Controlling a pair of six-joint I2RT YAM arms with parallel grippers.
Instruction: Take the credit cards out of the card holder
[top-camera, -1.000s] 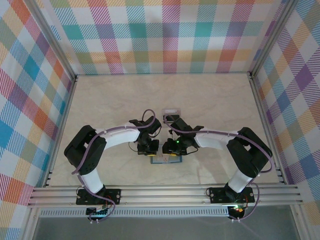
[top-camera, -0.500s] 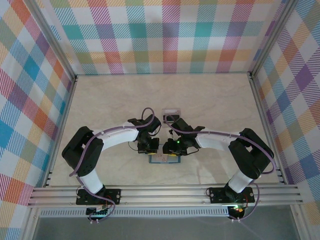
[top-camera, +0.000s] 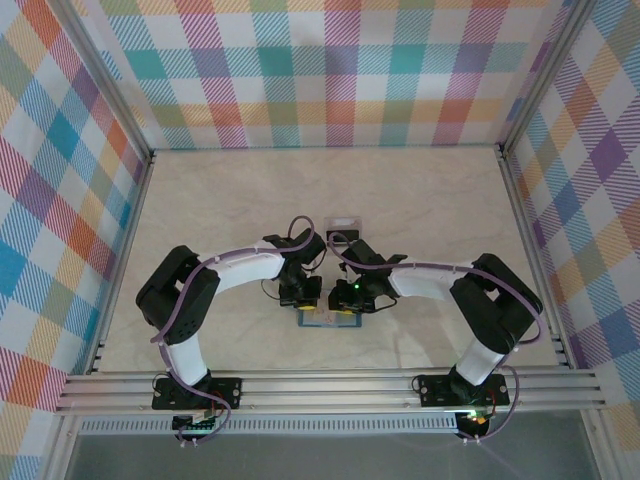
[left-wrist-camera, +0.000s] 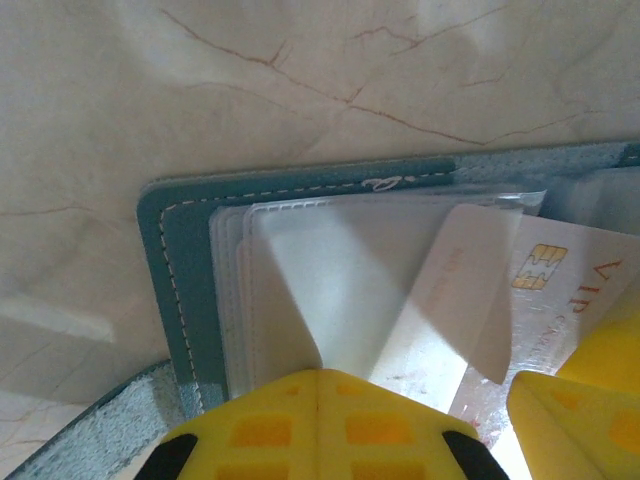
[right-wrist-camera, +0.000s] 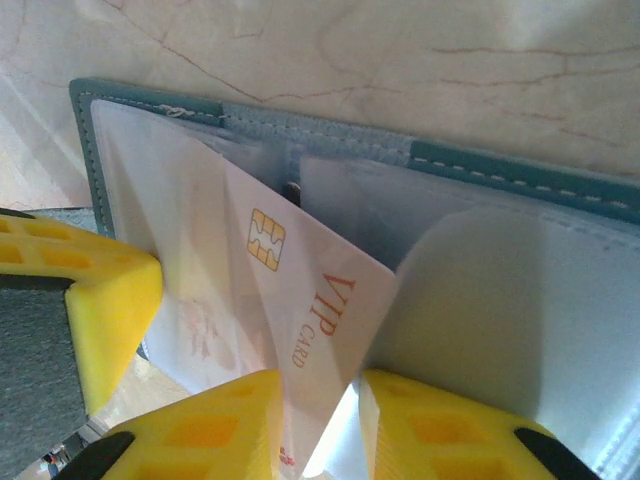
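Here, from above, the card holder (top-camera: 328, 322) lies at the front of the bench (top-camera: 420, 200) under both arms. The left wrist view shows the left hand (left-wrist-camera: 318, 425) shut, pressing on its clear pockets (left-wrist-camera: 330, 270). The right wrist view shows the right hand (right-wrist-camera: 320, 425) narrow around a poking-out credit card (right-wrist-camera: 300, 290); a real pinch cannot be told. Next, probably a firm, straight pull.

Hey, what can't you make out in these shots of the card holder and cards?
Left wrist: what the cloudy sleeves of the card holder hold; the left gripper covers their lower part.
Right wrist: whether the right gripper clamps the VIP card; its lower end runs off the bottom edge.
Top view: the holder's layout, hidden under both wrists.
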